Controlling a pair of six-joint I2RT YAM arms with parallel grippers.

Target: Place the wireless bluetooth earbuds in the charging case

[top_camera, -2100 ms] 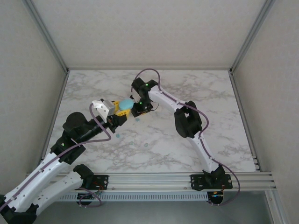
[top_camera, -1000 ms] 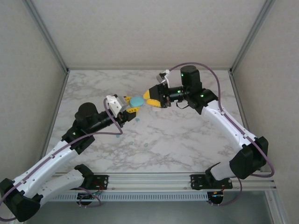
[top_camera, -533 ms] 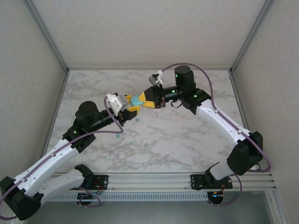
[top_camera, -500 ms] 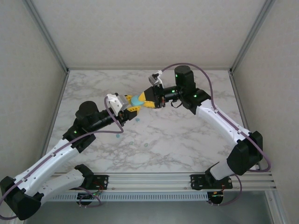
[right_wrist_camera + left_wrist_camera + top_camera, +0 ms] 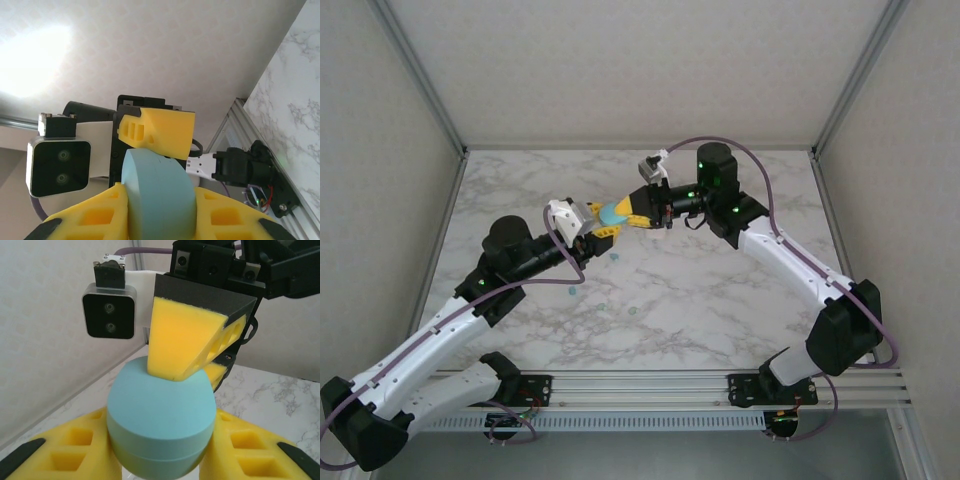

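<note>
While the teal case [image 5: 613,213] is held in the air above the marble table [image 5: 740,290], the earbuds [image 5: 601,306] lie loose on the table top, all on the side of the case that faces the arm bases. They show as a few tiny teal dots, too small to tell their shape. One earbud [image 5: 615,257] lies near the case, just under it in the top view. The others are further from the case and spread apart from each other.

The case looks closed: in the left wrist view it is a smooth rounded body with a thin seam around its lower part.

The left gripper [image 5: 601,222] comes to the case from the left and is clamped on it. In its wrist view, its two yellow fingers [image 5: 75,450] press against the lower sides of the case. The right gripper [image 5: 624,213] comes to the case from the right and is also closed on it. In the right wrist view the case fills the gap between the right gripper's yellow fingers and touches both of them. In the left wrist view one right finger rests on the top of the case and the second one shows behind the case.

Behind the case, each wrist view shows the camera [image 5: 110,310] of the other arm. A purple cable [image 5: 760,165] arches over the right arm, well to the right of the case.
</note>
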